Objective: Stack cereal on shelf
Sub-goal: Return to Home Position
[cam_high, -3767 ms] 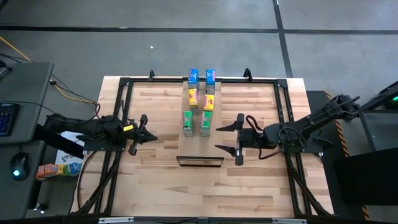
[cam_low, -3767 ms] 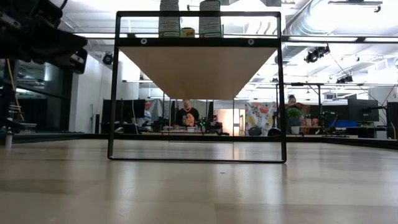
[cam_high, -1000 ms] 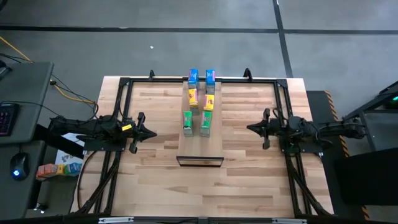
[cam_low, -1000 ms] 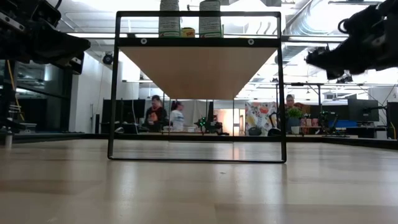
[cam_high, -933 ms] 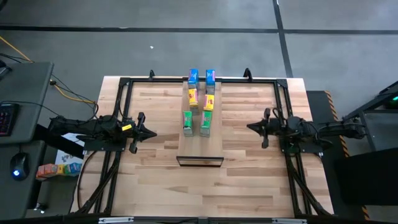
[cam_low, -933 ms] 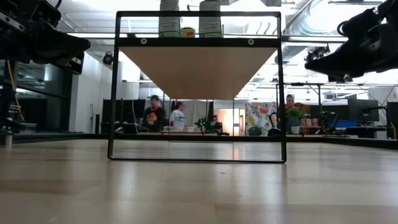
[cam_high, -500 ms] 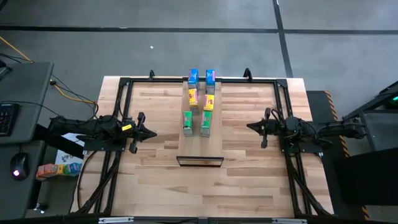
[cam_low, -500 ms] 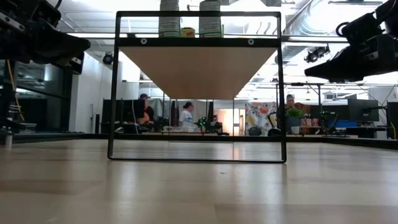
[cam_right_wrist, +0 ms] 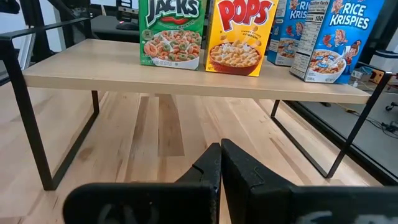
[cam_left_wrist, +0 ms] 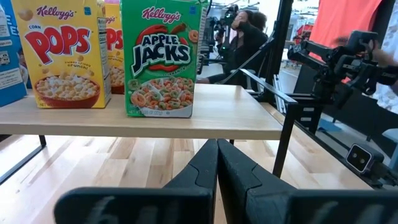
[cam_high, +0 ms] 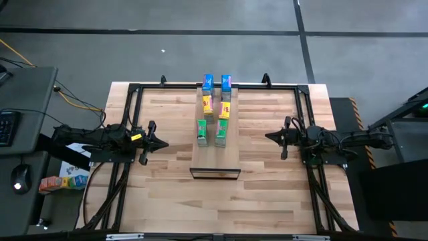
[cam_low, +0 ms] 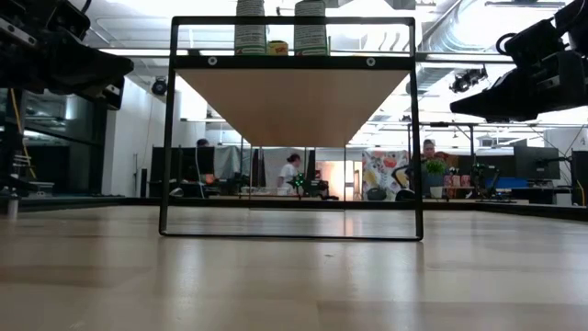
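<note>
Task looks done, or close to it. All six cereal [cam_high: 215,107] boxes stand upright on the shelf [cam_high: 215,159], two rows, three pairs: blue boxes [cam_high: 208,82] at the far end, yellow boxes [cam_high: 208,105] in the middle, green boxes [cam_high: 202,131] nearest the dark front edge [cam_high: 215,173]. No box shows on the bench [cam_high: 167,201] or in a pincer. The near part of the shelf board is bare.

Left pincer [cam_left_wrist: 217,146]: fingers pressed together, holding nothing, at the left side of the bench, well apart from the shelf, pointing at it. Right pincer [cam_right_wrist: 221,148]: same, fingers closed on nothing, at the right side. Judgement: what is left is only parking the arms, and both appear parked or nearly so.

Whether the boxes in a pair touch is hard to tell from above; probably a small gap.

Around: black metal frame [cam_low: 168,129] carries the shelf above the bench. People [cam_low: 292,175] move in the room far behind. A mouse [cam_high: 19,177] lies on a side desk, off the bench. Nothing stands between the arms and the shelf.
</note>
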Available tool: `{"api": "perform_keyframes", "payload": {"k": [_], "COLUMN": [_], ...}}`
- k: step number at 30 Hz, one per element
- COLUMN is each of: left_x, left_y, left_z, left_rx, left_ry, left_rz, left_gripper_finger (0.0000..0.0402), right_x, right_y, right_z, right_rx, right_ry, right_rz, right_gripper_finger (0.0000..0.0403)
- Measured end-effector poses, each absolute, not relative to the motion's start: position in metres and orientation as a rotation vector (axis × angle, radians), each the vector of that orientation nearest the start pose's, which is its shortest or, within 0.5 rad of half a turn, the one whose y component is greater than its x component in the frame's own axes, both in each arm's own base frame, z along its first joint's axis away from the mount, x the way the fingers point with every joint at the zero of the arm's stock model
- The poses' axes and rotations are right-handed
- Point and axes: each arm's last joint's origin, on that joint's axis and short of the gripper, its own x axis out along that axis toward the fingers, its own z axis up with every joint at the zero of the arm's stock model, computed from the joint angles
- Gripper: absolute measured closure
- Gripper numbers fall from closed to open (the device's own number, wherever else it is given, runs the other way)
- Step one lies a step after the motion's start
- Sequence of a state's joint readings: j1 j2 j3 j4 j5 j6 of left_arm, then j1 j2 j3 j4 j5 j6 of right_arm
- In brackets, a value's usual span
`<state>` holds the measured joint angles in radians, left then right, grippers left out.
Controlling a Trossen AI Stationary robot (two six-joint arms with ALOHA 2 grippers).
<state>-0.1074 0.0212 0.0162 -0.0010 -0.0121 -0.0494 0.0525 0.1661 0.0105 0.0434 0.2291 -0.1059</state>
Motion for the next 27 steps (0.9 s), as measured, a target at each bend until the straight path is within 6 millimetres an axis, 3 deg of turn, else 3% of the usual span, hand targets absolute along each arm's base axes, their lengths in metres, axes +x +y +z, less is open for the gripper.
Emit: {"api": "perform_keyframes", "payload": {"k": [5,15,27], "left_x": [0.098,0.098,0.096], "left_y": [-0.010,-0.010,-0.010], "left_z": [0.167,0.167,0.169], "left_rx": [-0.049,-0.049,-0.050], "left_ry": [0.008,0.009,-0.011], "left_rz": [-0.095,-0.095,-0.096], "left_gripper_finger": [0.0401,0.0401,0.0401], "right_x": [0.106,0.096,0.096], "right_y": [-0.001,-0.002,-0.002], "right_z": [0.159,0.175,0.175], "right_rx": [-0.119,-0.092,-0.091], "right_ry": [0.106,-0.081,-0.085], "right_rz": [-0.170,-0.184,-0.185], "right_gripper_finger": [0.0403,0.0402,0.0402]}}
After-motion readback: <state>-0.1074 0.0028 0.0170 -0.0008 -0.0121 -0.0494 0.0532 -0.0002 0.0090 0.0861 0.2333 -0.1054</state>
